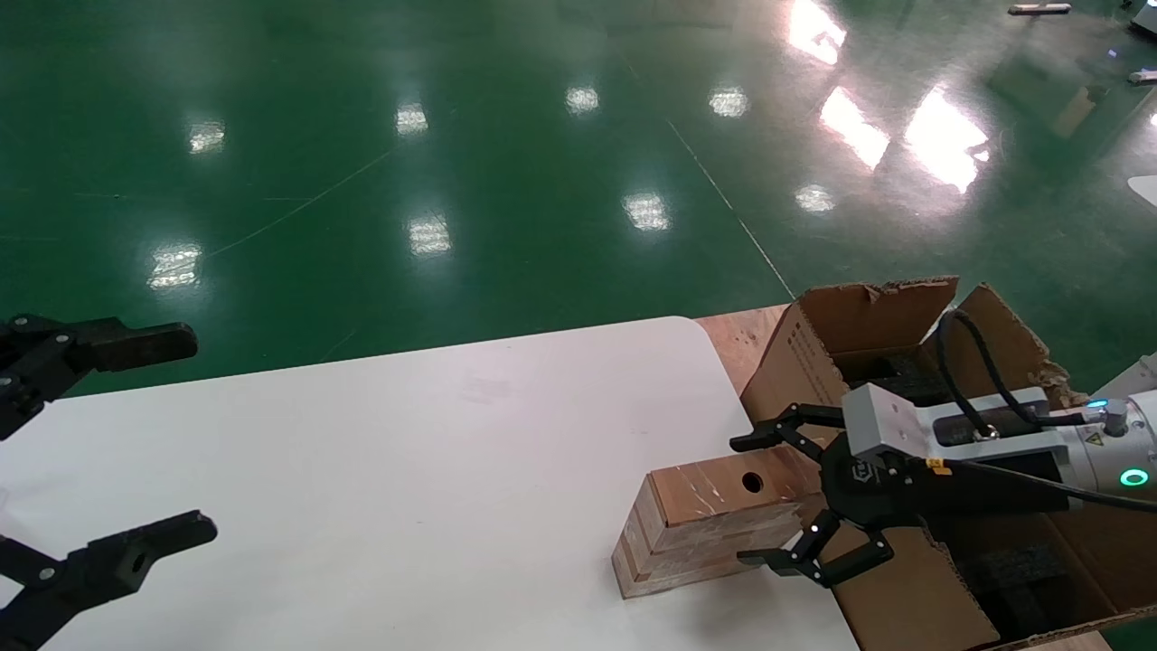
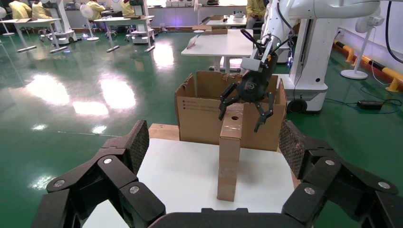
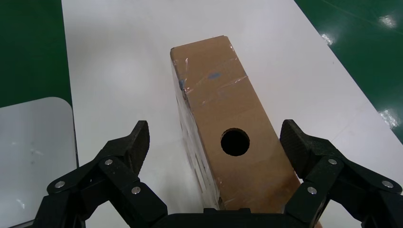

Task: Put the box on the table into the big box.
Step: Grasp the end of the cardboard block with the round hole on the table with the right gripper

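Brown box [image 1: 714, 520] sat lower right on the bench [image 1: 380, 488]; right tool [image 1: 782, 502] straddled it, spread wide, gripping nothing; left tool [image 1: 136, 443] gaped empty.

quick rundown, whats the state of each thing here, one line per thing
small holed box: resting on the table, ungripped, hole up
right gripper: open, fingers either side of the small box's end, no contact visible
left gripper: open, holding nothing, at the table's left side
big carton: open, flaps up, torn edges, dark foam inside
white table: carrying the small box near its right edge
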You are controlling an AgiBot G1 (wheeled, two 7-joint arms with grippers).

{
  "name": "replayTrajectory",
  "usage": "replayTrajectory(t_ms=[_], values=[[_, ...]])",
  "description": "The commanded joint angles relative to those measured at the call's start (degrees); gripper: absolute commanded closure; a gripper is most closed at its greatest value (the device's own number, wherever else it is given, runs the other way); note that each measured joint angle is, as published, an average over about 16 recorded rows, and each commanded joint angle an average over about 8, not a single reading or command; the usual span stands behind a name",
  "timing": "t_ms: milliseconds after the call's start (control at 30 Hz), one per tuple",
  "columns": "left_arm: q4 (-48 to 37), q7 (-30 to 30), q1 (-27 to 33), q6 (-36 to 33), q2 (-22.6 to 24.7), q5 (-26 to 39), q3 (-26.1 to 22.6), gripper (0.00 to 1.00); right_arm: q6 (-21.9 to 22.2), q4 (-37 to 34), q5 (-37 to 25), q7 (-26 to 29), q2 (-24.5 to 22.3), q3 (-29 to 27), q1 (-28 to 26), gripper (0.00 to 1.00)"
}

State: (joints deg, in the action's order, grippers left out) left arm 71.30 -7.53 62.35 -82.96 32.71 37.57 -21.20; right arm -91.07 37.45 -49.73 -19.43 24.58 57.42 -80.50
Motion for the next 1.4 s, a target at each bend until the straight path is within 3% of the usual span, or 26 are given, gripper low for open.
replayTrajectory(t_ms=[33, 167, 200, 233, 400, 433, 500, 633, 667, 733, 1400], values=[[0.0, 0.0, 0.0, 0.0, 0.0, 0.0, 0.0, 0.0, 0.0, -0.4, 0.4, -0.3, 0.1, 0.9, -0.3, 0.0], [0.0, 0.0, 0.0, 0.0, 0.0, 0.0, 0.0, 0.0, 0.0, -1.0, 1.0, -0.6, 0.2, 2.1, -0.8, 0.0], [0.0, 0.0, 0.0, 0.0, 0.0, 0.0, 0.0, 0.04, 0.0, -1.2, 1.1, -0.7, 0.2, 2.4, -0.9, 0.0], [0.0, 0.0, 0.0, 0.0, 0.0, 0.0, 0.0, 0.11, 0.0, -1.3, 1.2, -0.7, 0.2, 2.6, -1.0, 0.0], [0.0, 0.0, 0.0, 0.0, 0.0, 0.0, 0.0, 0.73, 0.0, -1.6, 1.6, -0.7, 0.2, 3.1, -1.2, 0.03], [0.0, 0.0, 0.0, 0.0, 0.0, 0.0, 0.0, 0.85, 0.0, -1.6, 1.6, -0.7, 0.2, 3.1, -1.2, 0.09], [0.0, 0.0, 0.0, 0.0, 0.0, 0.0, 0.0, 0.99, 0.0, -1.5, 1.6, -0.7, 0.2, 3.0, -1.2, 0.29], [0.0, 0.0, 0.0, 0.0, 0.0, 0.0, 0.0, 1.0, 0.0, -1.4, 1.5, -0.7, 0.2, 2.8, -1.2, 0.79], [0.0, 0.0, 0.0, 0.0, 0.0, 0.0, 0.0, 1.0, 0.0, -1.4, 1.5, -0.7, 0.2, 2.8, -1.1, 0.89], [0.0, 0.0, 0.0, 0.0, 0.0, 0.0, 0.0, 1.0, 0.0, -1.4, 1.4, -0.7, 0.2, 2.7, -1.1, 0.99], [0.0, 0.0, 0.0, 0.0, 0.0, 0.0, 0.0, 1.0, 0.0, -1.2, 1.2, -0.7, 0.2, 2.4, -1.0, 1.0]])
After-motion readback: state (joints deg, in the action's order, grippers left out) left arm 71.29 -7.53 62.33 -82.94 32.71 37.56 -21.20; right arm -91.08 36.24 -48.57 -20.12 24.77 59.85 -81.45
